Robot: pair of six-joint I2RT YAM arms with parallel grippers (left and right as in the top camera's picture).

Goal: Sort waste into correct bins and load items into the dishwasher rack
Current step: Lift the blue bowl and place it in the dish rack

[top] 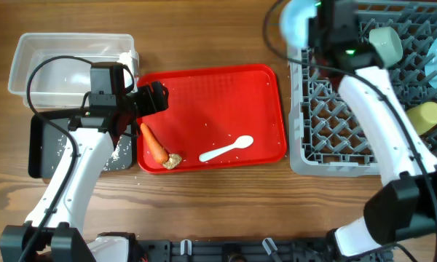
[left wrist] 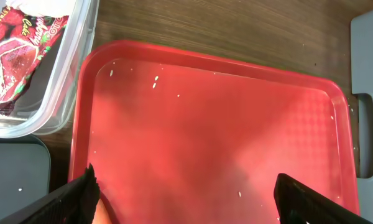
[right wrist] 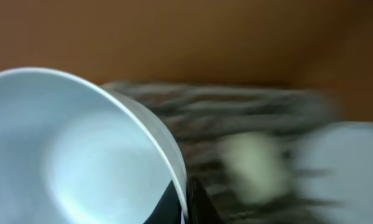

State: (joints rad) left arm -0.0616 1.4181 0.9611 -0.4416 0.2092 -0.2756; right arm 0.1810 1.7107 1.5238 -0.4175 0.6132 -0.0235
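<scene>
left hand spread apart over the red tray, rice grains scattered below it, one carrot, one food lump and one spoon by the tray's near edge, one wrapper in the clear tub, right hand clamped on one bowl over a corner of the rack, one yellow cup inside

Right gripper jaws clamped on the rim of a pale blue bowl, which extends to its left. Beyond: blurred grey dishwasher rack, contents indistinct; brown tabletop farther.

Carrot and spoon on serving tray, tub left, rack right
</scene>
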